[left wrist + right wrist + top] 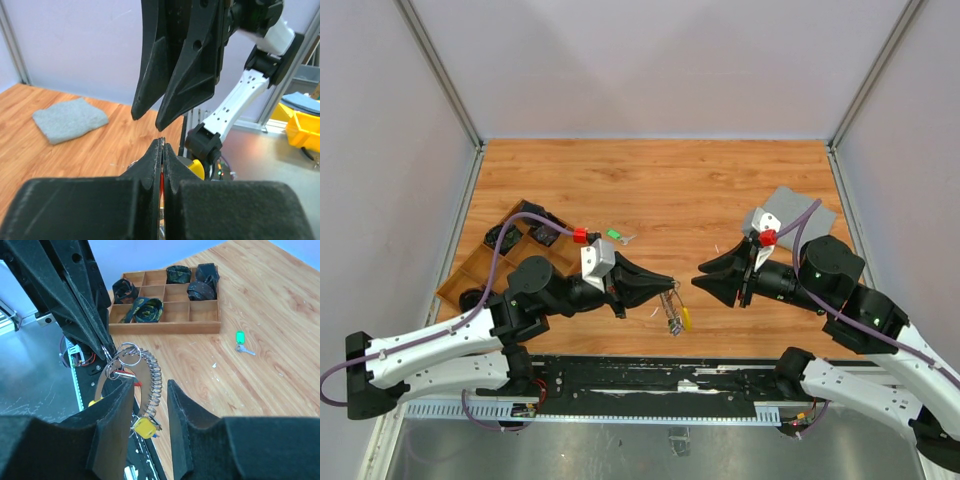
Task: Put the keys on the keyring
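My left gripper [669,284] is shut on the keyring [672,306], a thin silver ring with a coiled metal chain, held above the table. In the right wrist view the keyring [127,355] hangs from the left gripper's fingers [85,310], with a yellow-headed key [145,428] at the chain's lower end and a red head partly hidden. My right gripper [150,386] is open, its jaws to the right of the hanging chain without touching it. A green-headed key [615,236] lies loose on the wood and also shows in the right wrist view [240,337].
A wooden compartment tray [470,270] with dark rolled items stands at the left. A grey cloth [800,212] lies at the right behind my right arm. A black rail [650,375] runs along the table's front edge.
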`<control>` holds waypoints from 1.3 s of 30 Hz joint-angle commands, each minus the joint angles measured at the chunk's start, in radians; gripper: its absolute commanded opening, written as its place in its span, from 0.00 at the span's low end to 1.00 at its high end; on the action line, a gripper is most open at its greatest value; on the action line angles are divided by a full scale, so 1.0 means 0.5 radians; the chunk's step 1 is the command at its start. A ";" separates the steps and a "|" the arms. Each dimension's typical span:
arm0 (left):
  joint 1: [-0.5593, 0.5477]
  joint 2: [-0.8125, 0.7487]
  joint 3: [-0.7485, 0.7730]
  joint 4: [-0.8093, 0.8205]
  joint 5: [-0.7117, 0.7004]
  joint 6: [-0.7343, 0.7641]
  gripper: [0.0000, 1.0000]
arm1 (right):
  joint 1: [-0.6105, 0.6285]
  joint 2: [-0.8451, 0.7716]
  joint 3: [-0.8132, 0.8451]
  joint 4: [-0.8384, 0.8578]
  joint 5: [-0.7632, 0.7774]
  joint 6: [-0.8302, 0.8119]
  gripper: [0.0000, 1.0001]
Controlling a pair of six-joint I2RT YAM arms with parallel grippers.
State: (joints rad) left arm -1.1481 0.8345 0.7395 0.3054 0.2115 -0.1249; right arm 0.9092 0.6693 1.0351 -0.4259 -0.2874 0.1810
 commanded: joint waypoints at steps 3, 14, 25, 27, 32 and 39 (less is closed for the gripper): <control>-0.011 -0.046 0.003 0.240 0.042 -0.070 0.00 | 0.035 0.054 -0.009 0.113 -0.326 -0.144 0.39; -0.011 -0.003 0.012 0.283 0.046 -0.069 0.01 | 0.035 0.131 -0.027 0.249 -0.567 -0.124 0.46; -0.012 0.002 0.007 0.312 0.101 -0.081 0.00 | 0.035 0.087 -0.098 0.415 -0.515 -0.083 0.41; -0.011 0.003 0.007 0.314 0.110 -0.084 0.01 | 0.035 0.082 -0.098 0.422 -0.525 -0.077 0.38; -0.011 0.012 0.003 0.319 0.118 -0.088 0.01 | 0.035 0.050 -0.098 0.440 -0.522 -0.074 0.37; -0.013 0.013 0.000 0.325 0.125 -0.091 0.01 | 0.036 -0.011 -0.098 0.448 -0.515 -0.077 0.40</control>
State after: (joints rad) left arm -1.1481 0.8429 0.7395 0.4011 0.2611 -0.1631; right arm 0.9092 0.6838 0.9878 -0.2466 -0.5415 0.1352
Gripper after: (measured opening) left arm 0.012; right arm 0.398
